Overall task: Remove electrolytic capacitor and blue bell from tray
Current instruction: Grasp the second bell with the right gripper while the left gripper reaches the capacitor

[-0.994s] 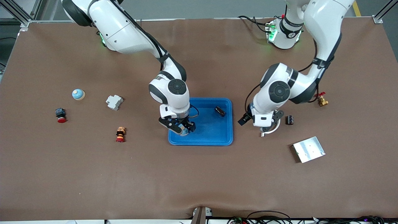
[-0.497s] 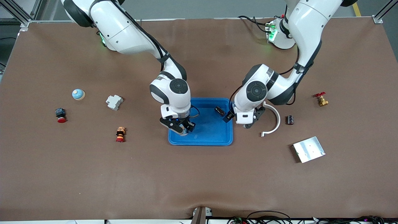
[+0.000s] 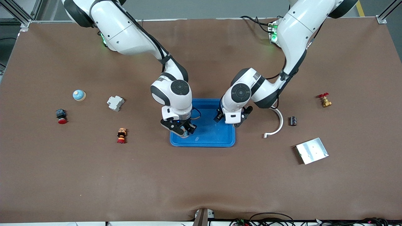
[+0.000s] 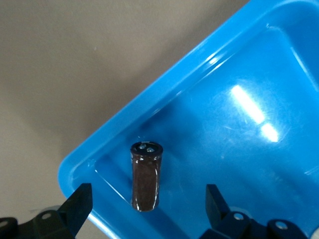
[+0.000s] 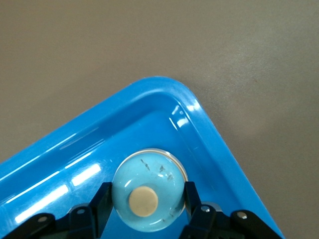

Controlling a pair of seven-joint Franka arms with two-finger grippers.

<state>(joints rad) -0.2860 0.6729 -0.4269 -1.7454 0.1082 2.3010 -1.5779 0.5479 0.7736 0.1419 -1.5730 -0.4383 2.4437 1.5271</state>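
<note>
A blue tray (image 3: pixel 220 142) sits mid-table. My right gripper (image 3: pixel 183 130) is down in the tray's corner nearest the front camera, toward the right arm's end. Its fingers (image 5: pixel 102 199) press both sides of a light blue bell (image 5: pixel 147 191) with a beige button, which rests in the tray (image 5: pixel 209 129). My left gripper (image 3: pixel 230 121) hangs over the tray's corner at the left arm's end. It is open, its fingers (image 4: pixel 77 204) standing wide on either side of a dark brown capacitor (image 4: pixel 146 177) that lies on the tray floor (image 4: pixel 239 149). The front view hides that capacitor under the left hand.
On the table toward the right arm's end: another blue bell (image 3: pixel 79 95), a white breaker (image 3: pixel 115 103), a red-capped button (image 3: pixel 61 116), an orange and red button (image 3: pixel 121 135). Toward the left arm's end: a white curved piece (image 3: pixel 278 124), a small dark capacitor (image 3: pixel 292 121), a brass valve (image 3: pixel 325 100), a metal plate (image 3: pixel 312 150).
My left arm swung from beside the white curved piece to over the tray's corner, above the capacitor. My right gripper's fingers closed in on the bell.
</note>
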